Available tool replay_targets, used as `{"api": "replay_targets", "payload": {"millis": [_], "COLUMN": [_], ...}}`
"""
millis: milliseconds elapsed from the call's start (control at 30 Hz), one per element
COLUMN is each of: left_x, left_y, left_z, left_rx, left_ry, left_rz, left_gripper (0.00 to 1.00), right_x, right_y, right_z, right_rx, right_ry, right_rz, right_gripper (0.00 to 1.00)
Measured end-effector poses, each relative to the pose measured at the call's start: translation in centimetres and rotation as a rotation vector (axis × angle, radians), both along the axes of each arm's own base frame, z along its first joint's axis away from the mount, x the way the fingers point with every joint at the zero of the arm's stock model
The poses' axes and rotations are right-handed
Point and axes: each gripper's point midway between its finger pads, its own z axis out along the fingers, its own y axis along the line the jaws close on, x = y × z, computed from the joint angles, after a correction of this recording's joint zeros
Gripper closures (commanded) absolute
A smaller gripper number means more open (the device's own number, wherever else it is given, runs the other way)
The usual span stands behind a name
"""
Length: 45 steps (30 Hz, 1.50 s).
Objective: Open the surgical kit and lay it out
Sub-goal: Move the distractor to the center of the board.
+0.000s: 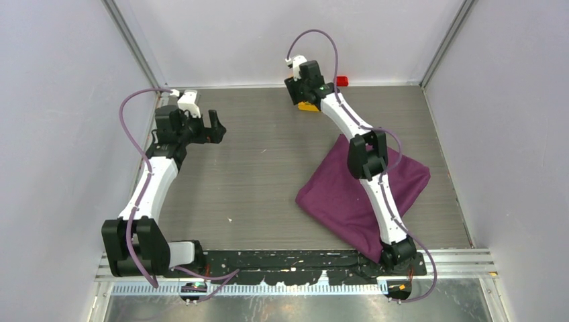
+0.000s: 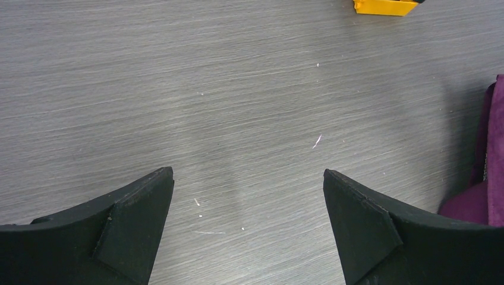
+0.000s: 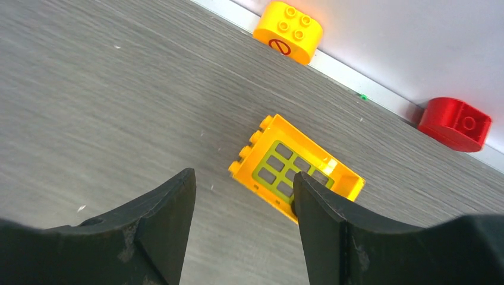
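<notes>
Purple cloth (image 1: 339, 194) of the surgical kit lies on the grey wood-grain table (image 1: 268, 168), right of centre, folded over itself into a plump, roughly diamond-shaped bundle with one corner pointing toward the arm bases. Nothing of its inside shows. The right arm's forearm and elbow pass over the bundle, reaching to the far edge of the table, well apart from the cloth. There the right gripper (image 3: 243, 178) hangs low over the surface with its black fingers parted and nothing clamped between them. A yellow window brick (image 3: 297, 169) lies flat on the table just beyond the fingertips, its green-grey panes facing up; the right-hand fingertip covers its near corner in the wrist view, and whether it touches cannot be told. Farther back, against the rail at the foot of the wall, sit a rounded yellow brick (image 3: 289, 32) and a red brick (image 3: 454, 123) — apart from each other and from the window brick. The left gripper (image 2: 248, 173) is over the far left part of the table, fingers spread wide, holding nothing, with bare table beneath it; its camera catches an edge of the purple cloth at the right border and the window brick at the top — both well away from the fingers.
</notes>
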Motion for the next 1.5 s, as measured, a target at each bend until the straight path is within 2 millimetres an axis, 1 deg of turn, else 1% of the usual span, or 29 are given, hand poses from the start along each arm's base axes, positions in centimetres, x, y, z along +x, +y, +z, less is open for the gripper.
{"api": "replay_targets", "payload": {"millis": [133, 200, 233, 333, 467, 733, 933, 967, 1233, 1500], "left_x": [0.0, -0.1, -0.1, -0.1, -0.1, -0.1, 0.0, 0.0, 0.3, 0.4], "left_y": [0.0, -0.1, -0.2, -0.2, -0.2, -0.2, -0.2, -0.2, 0.0, 0.4], "left_z": [-0.1, -0.2, -0.2, -0.1, -0.1, -0.4, -0.8, -0.9, -1.7, -1.8], "left_rx": [-0.006, -0.014, -0.016, -0.019, -0.019, -0.019, -0.018, -0.017, -0.009, 0.015], "left_ry": [0.004, 0.008, 0.008, 0.008, 0.008, 0.014, 0.022, 0.025, 0.043, 0.038], "left_rz": [0.001, 0.001, 0.000, 0.000, 0.000, 0.000, 0.001, 0.001, 0.008, 0.013], "left_gripper": [0.00, 0.00, 0.00, 0.00, 0.00, 0.00, 0.00, 0.00, 0.00, 0.00], "right_x": [-1.5, -2.1, -2.4, -3.0, -4.3, -4.6, -4.5, -4.2, -2.5, 0.2], "right_y": [0.2, 0.3, 0.4, 0.2, -0.2, -0.3, -1.1, -1.1, -2.0, -2.6], "right_z": [3.0, 3.6, 3.5, 2.3, -0.6, -3.3, -7.2, -7.5, -7.3, -7.2], "right_rx": [0.014, 0.015, 0.014, 0.001, -0.032, -0.051, -0.074, -0.067, -0.063, -0.075], "right_ry": [-0.005, -0.001, 0.004, 0.034, 0.118, 0.164, 0.220, 0.220, 0.189, 0.121], "right_rz": [0.029, 0.041, 0.047, 0.053, 0.058, 0.060, 0.047, 0.047, 0.030, 0.026], "right_gripper": [0.35, 0.35, 0.35, 0.35, 0.36, 0.36, 0.36, 0.36, 0.36, 0.36]}}
